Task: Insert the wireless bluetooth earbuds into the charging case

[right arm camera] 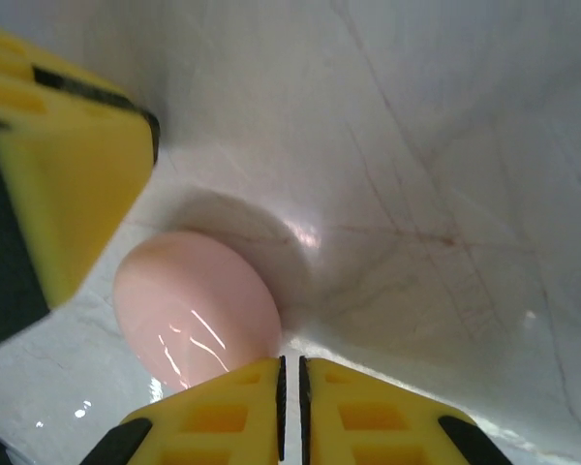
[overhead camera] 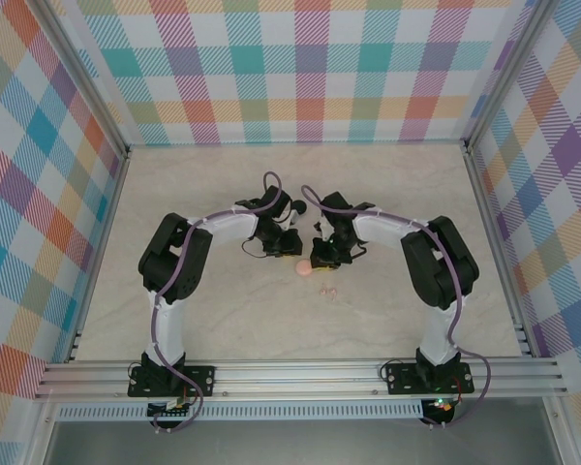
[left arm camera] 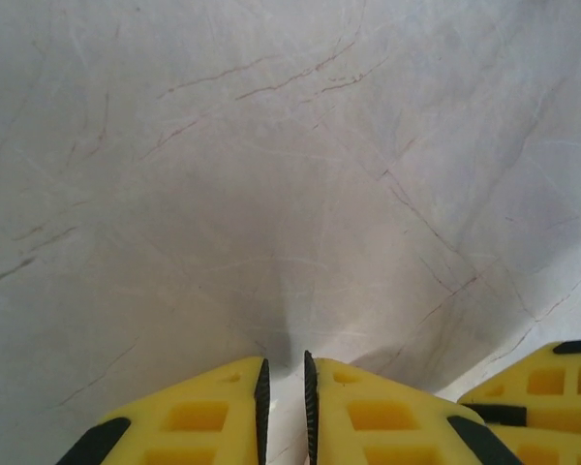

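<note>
1. Starting at the left claw (left arm camera: pixel 284 387): its yellow fingers are pressed almost together, nothing between them, tips low over the bare desk (left arm camera: pixel 271 145) just beside the pink case (right arm camera: pixel 198 305).
2. The right claw (right arm camera: pixel 290 387) is likewise pinched closed and empty, its tips right next to the case on the opposite side.
3. The case is a smooth, glossy, rounded shell. It is probably light and slippery, so it is likely to skate or roll if nudged, and is best held across its widest part.
4. The pale pink earbuds (overhead camera: pixel 326 289) lie on the desk near the case, on the side toward the arm bases.
5. They look tiny, light and hard, so easy to flick away. I would pinch each one across its stem or bud, gently.
6. No brand, label or writing is readable.
</note>
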